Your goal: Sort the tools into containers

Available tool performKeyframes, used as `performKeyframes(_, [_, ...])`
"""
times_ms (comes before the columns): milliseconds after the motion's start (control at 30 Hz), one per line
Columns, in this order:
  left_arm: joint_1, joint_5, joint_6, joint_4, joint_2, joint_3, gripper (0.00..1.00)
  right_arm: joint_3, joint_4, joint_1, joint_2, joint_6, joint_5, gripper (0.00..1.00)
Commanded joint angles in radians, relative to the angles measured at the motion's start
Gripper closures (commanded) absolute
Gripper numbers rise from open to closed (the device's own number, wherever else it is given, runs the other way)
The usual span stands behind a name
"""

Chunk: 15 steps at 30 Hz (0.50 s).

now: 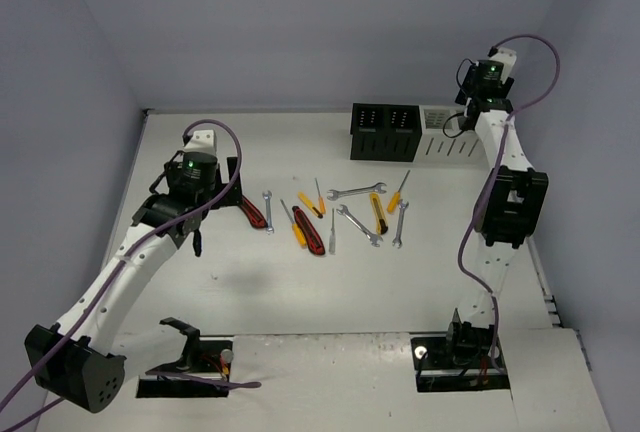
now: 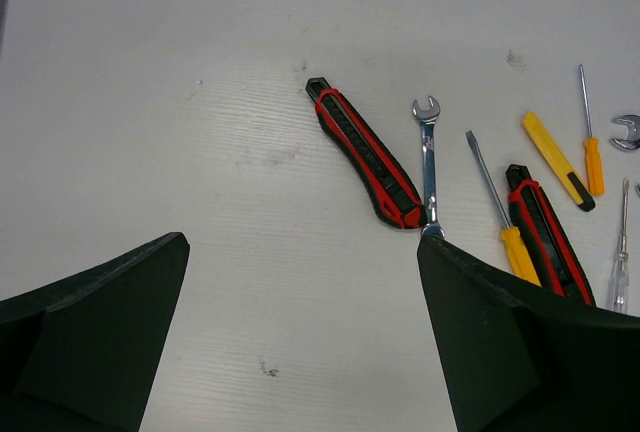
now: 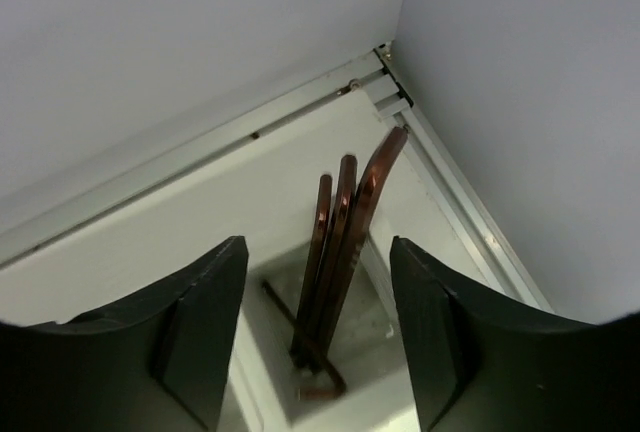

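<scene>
Right end effector above hex keys

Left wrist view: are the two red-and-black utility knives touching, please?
Apart. Left wrist view: a silver wrench and orange-handled screwdriver lie between one red-and-black utility knife and the other knife.

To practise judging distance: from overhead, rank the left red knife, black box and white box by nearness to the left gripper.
1. Left red knife, beside the left gripper.
2. Black box, back middle.
3. White box, back right.
</scene>
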State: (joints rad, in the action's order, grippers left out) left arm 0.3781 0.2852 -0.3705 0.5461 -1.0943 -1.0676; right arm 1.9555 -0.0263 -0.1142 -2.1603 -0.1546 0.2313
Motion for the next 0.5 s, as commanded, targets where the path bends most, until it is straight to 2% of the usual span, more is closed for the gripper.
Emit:
performKeyframes(0, [-0.014, 0.003, 0.024, -0.031, 0.015, -0.043, 0.03, -0.111, 0.036, 0.036, 0.292, 0.003, -0.061, 0.42])
performKeyframes(267, [-0.016, 0.006, 0.073, -0.035, 0.044, -0.049, 0.03, -0.415, -0.131, 0.203, 0.52, -0.04, -0.068, 0.4])
performKeyframes(467, [-0.014, -0.032, 0.056, -0.032, 0.069, -0.036, 0.03, -0.68, -0.179, 0.275, 0.627, -0.194, -0.099, 0.45])
